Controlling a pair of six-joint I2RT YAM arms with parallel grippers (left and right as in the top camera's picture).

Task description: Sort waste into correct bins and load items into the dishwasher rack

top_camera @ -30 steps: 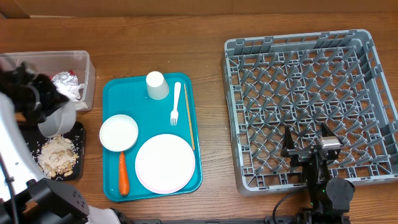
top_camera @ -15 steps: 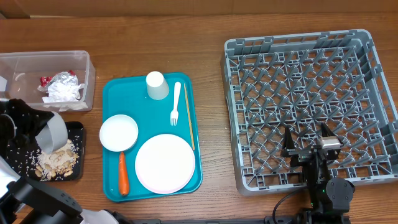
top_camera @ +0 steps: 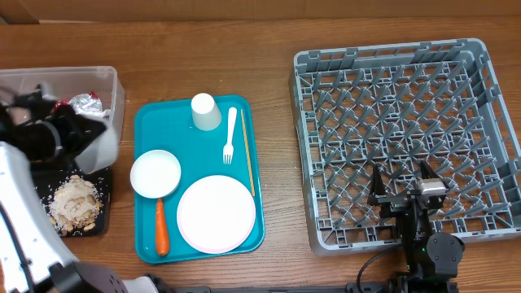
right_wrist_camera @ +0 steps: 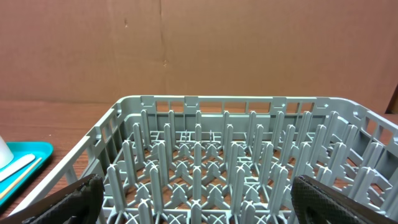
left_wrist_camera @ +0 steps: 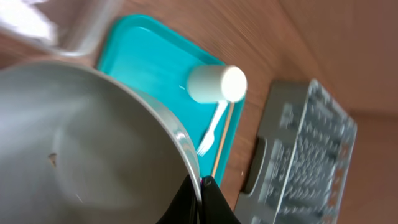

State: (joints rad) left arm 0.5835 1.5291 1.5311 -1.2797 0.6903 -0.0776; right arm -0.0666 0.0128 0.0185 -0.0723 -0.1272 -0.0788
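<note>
My left gripper [top_camera: 81, 140] is shut on the rim of a grey-looking bowl [top_camera: 103, 151], held tilted between the clear tub [top_camera: 116, 85] and the black tray [top_camera: 104, 175]. In the left wrist view the jaws [left_wrist_camera: 202, 186] pinch the bowl's [left_wrist_camera: 74, 143] rim; it looks empty. Beige food scraps [top_camera: 75, 202] lie piled in the black tray. A foil wrapper [top_camera: 84, 102] lies in the tub; the napkin is partly hidden. On the teal tray [top_camera: 146, 118] are a white cup [top_camera: 205, 111], fork [top_camera: 230, 134], small bowl [top_camera: 155, 173] and plate [top_camera: 216, 213]. My right gripper [top_camera: 404, 195] is open and empty at the rack's [top_camera: 407, 98] near edge.
An orange carrot [top_camera: 161, 228] and a thin wooden stick [top_camera: 247, 155] also lie on the teal tray. The right wrist view looks across the rack's pegs [right_wrist_camera: 236, 155] to a cardboard wall. Bare wooden table lies between tray and rack.
My left arm has moved a little to the right with the bowl. The right arm has not moved.
</note>
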